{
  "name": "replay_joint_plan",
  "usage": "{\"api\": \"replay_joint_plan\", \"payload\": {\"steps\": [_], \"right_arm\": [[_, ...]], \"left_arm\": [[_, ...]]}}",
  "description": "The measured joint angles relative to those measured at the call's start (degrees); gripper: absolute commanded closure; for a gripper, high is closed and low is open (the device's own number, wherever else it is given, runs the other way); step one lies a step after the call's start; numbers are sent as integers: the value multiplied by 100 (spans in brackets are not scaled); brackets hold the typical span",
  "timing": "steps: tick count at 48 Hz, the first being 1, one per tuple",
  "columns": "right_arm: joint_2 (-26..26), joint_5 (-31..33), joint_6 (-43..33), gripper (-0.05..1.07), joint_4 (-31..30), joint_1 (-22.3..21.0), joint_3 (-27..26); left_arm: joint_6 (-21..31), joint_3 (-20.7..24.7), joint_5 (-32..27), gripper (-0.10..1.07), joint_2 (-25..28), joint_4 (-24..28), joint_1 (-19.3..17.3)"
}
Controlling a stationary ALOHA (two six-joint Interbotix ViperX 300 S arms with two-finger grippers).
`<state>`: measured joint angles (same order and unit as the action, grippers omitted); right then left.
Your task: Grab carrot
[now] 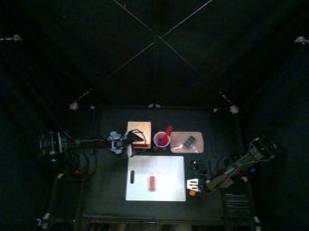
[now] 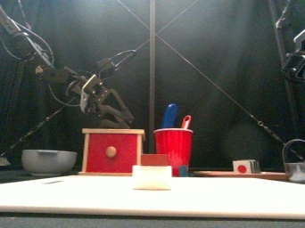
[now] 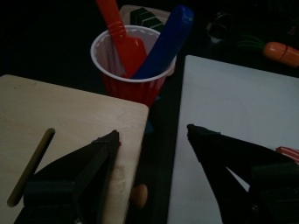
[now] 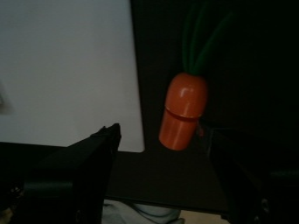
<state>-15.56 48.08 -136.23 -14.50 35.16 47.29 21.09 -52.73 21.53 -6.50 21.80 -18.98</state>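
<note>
While the left arm (image 1: 85, 144) reaches in from the left side of the table, its gripper (image 3: 149, 149) hangs above the gap between a pale wooden board (image 3: 59, 140) and the white mat (image 3: 239, 131). Its jaws stand clearly apart and nothing is between them. In the wooden board is a thin dark slot (image 3: 33, 166).

A little further to the right stands a red cup (image 3: 131, 66), just behind the far edge of the mat. Inside it are a red utensil (image 3: 114, 26) and a blue utensil (image 3: 163, 39), both leaning. In the front view a red box (image 2: 112, 151) with a round knob stands to the left of the cup, and a grey bowl (image 2: 48, 160) is at the far left.

On the white mat, seen from above, lies a small red-brown piece (image 1: 154, 182), and close to the camera in the front view it sits on a small white block (image 2: 152, 176).

Further right, the carrot (image 4: 183, 109) lies on the black table (image 4: 246, 52), just beside the right edge of the mat but apart from it. It is bright orange with green stems (image 4: 205, 39) at one end.

The right gripper (image 4: 163, 149) is just above the carrot. Its jaws are spread wide, one on each side of the carrot, and they do not touch it.
</note>
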Motion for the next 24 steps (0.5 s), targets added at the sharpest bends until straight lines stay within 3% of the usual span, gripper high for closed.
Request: {"api": "replay_joint_plan", "payload": {"steps": [11, 24], "right_arm": [[167, -9, 0, 3, 431, 0, 158], [413, -554, 0, 4, 246, -149, 352]], "left_arm": [[0, 26, 26, 1, 70, 62, -18], [0, 44, 35, 1, 123, 70, -44]]}}
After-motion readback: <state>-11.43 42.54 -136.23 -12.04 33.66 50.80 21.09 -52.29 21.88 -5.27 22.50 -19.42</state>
